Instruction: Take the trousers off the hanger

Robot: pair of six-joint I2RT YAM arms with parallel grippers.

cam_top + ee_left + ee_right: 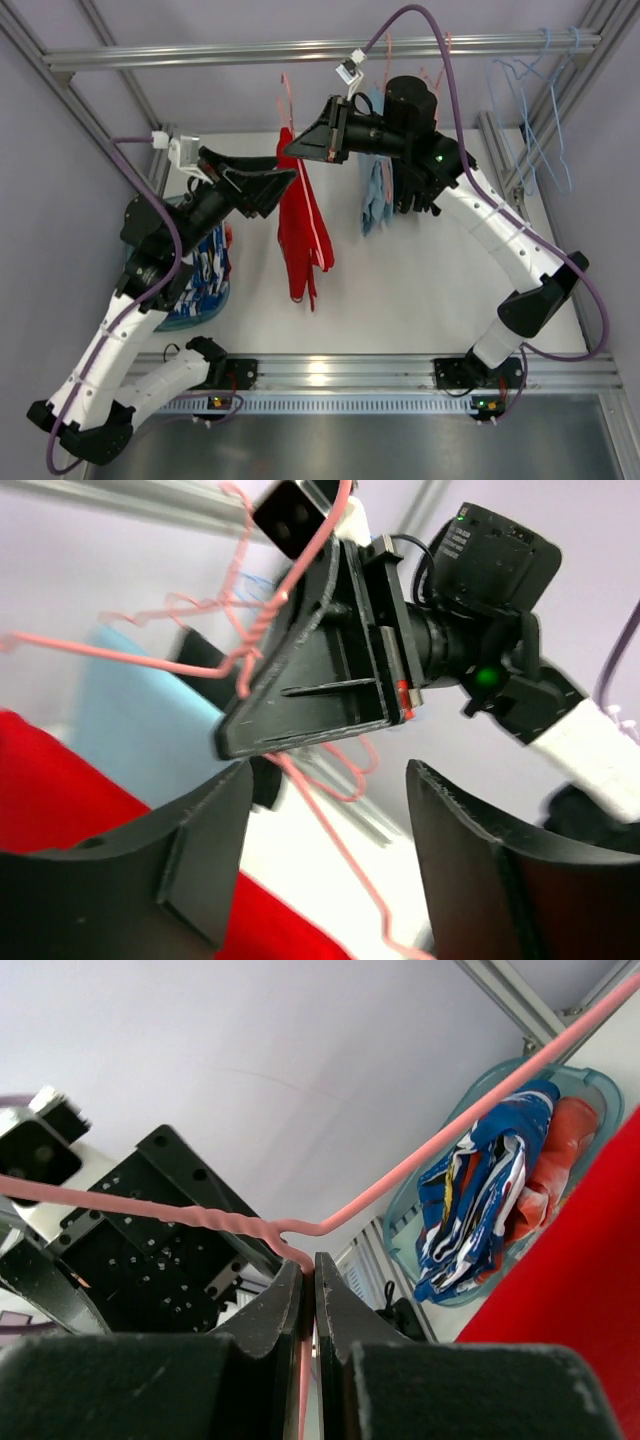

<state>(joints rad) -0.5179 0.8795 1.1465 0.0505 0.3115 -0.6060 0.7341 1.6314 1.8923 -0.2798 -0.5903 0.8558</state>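
The red trousers (300,225) hang over the pink wire hanger (287,100) in the middle of the frame, below the rail. My right gripper (294,148) is shut on the hanger's wire just under the twisted neck; in the right wrist view the jaws (312,1278) pinch the pink wire (420,1165), with the trousers (585,1290) at the right. My left gripper (290,182) is open beside the top of the trousers. In the left wrist view its jaws (325,830) straddle the hanger's sloping wire (335,835), the trousers (70,790) lie lower left, and nothing is held.
A teal basket (170,320) of blue, white and orange clothes stands at the left. A light blue garment (375,190) and a black one (415,195) hang behind the right arm. Light blue hangers (540,100) hang at the right of the top rail (200,55).
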